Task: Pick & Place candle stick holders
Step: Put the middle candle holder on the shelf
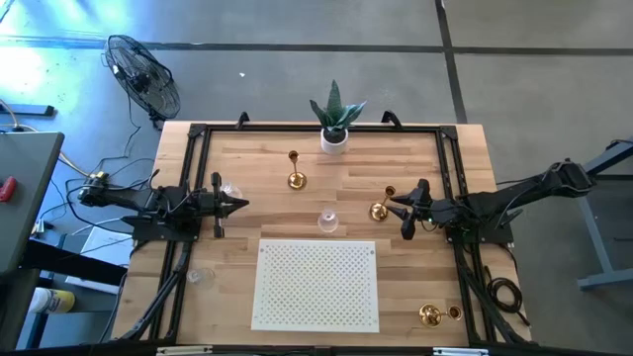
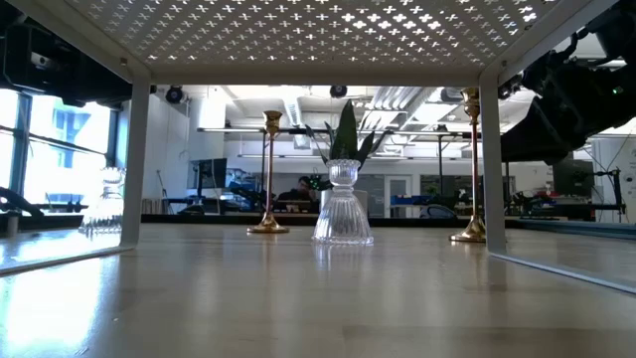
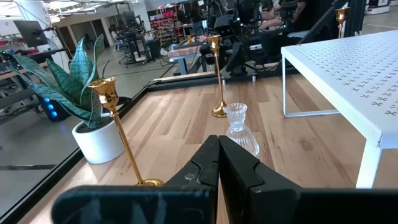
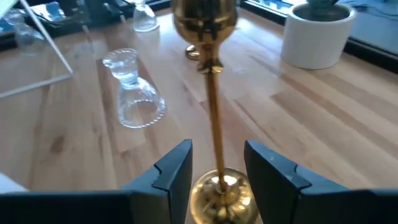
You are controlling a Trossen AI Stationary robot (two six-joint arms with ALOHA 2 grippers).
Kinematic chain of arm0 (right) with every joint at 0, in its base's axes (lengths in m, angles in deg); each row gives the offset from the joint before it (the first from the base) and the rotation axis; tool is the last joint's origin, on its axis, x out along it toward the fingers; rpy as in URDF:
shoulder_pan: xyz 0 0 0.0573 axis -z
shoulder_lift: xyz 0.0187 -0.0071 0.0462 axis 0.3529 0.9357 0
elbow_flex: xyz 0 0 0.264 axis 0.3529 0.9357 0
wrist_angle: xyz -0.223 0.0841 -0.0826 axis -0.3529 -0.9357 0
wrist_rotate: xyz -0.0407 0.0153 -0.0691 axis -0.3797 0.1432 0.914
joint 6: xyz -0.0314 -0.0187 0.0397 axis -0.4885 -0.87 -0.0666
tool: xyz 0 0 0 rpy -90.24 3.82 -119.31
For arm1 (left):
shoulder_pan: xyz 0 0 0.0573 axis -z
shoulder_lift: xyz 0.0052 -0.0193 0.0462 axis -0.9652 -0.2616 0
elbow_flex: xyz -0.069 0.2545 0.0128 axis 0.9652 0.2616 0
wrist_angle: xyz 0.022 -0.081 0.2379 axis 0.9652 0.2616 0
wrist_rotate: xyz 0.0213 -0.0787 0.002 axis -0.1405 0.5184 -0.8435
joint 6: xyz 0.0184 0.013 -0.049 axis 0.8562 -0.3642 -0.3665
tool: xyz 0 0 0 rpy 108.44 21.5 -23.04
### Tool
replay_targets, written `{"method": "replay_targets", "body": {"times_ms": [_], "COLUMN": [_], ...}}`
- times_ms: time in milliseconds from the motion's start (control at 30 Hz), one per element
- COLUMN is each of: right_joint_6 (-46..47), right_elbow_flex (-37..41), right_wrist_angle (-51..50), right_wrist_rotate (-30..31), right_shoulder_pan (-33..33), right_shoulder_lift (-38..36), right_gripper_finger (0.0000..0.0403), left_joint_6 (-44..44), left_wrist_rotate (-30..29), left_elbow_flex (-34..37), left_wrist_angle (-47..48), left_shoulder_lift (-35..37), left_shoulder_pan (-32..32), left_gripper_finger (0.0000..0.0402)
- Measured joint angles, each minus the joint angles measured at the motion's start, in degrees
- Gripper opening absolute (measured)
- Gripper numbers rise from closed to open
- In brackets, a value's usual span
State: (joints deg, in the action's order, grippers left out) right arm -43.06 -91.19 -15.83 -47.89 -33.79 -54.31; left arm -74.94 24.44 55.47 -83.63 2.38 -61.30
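A brass candle stick holder [image 1: 381, 210] stands upright on its round base right of the table's middle. My right gripper [image 1: 395, 208] is open at it, one finger on either side of the thin stem [image 4: 214, 124], low above the base [image 4: 222, 194]; I see no touch. A second brass holder [image 1: 295, 178] stands at the far middle and a third [image 1: 430, 314] is at the near right. Clear glass holders stand at the centre [image 1: 326, 220], beside my left gripper [image 1: 229, 190] and at the near left [image 1: 195, 275]. My left gripper [image 1: 241, 206] is shut and empty at the table's left.
A white perforated rack [image 1: 316, 284] stands on legs over the table's near middle. A white pot with a green plant [image 1: 335, 124] stands at the far edge. A black frame [image 1: 198, 133] runs along the table's sides. A clear glass holder stands between the two grippers.
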Motion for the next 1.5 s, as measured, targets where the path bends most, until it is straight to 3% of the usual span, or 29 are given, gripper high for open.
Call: {"method": "replay_targets", "body": {"times_ms": [1500], "right_joint_6": [-3.03], "right_elbow_flex": [-0.01], "right_wrist_angle": [4.42], "right_wrist_rotate": [1.04], "right_shoulder_pan": [0.02], "right_shoulder_lift": [0.0], "right_gripper_finger": [0.0138], "left_joint_6": [-0.01], "left_wrist_rotate": [0.01], "left_elbow_flex": [0.0], "left_wrist_angle": [0.0], "left_shoulder_lift": [0.01], "left_shoulder_pan": [0.0], "left_gripper_finger": [0.0001]}}
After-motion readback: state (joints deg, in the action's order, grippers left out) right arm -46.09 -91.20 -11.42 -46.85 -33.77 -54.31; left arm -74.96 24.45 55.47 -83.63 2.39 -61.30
